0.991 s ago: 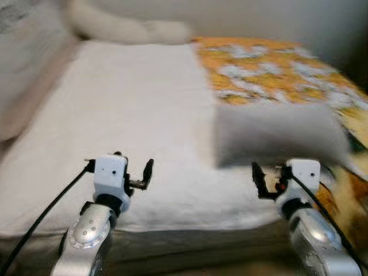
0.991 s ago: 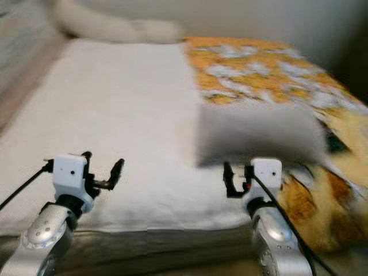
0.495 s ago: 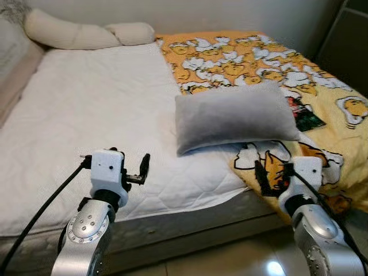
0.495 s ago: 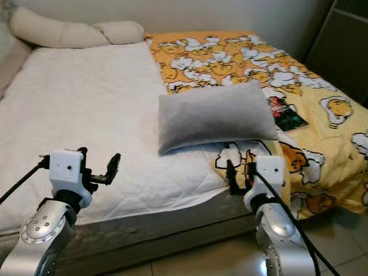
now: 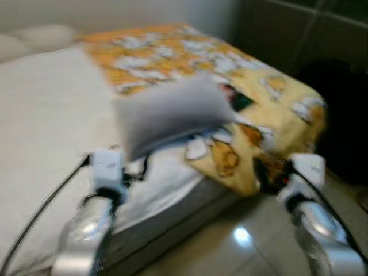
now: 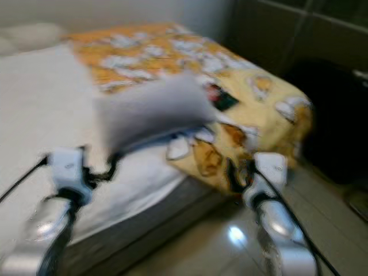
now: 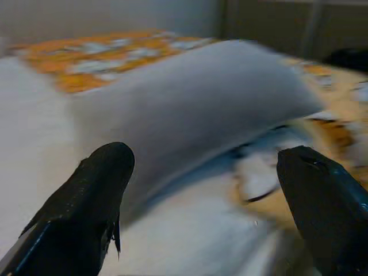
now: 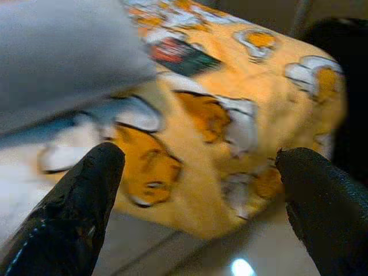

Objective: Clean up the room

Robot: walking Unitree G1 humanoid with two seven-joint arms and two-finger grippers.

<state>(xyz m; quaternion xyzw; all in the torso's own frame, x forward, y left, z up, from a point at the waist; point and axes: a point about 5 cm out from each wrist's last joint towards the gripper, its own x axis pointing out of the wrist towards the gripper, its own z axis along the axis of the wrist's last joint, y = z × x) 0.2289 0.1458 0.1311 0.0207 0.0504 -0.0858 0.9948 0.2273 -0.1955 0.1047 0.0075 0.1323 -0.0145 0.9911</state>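
The grey pillow (image 5: pixel 167 112) lay crosswise just beyond the left gripper (image 5: pixel 127 172), its fingers spread; the right gripper (image 5: pixel 270 175), also spread, hung off the bed's corner.

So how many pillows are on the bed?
2: a grey pillow in the middle of the bed, and a blurry cream pillow at the far head end. Blur may hide more.

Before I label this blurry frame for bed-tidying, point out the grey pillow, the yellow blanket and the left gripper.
grey pillow (image 5: pixel 167 112), left eye view, middle of its top face.
yellow blanket (image 5: pixel 276 100), left eye view, its near corner.
left gripper (image 7: pixel 201 190), left wrist view, midway between fingertips.
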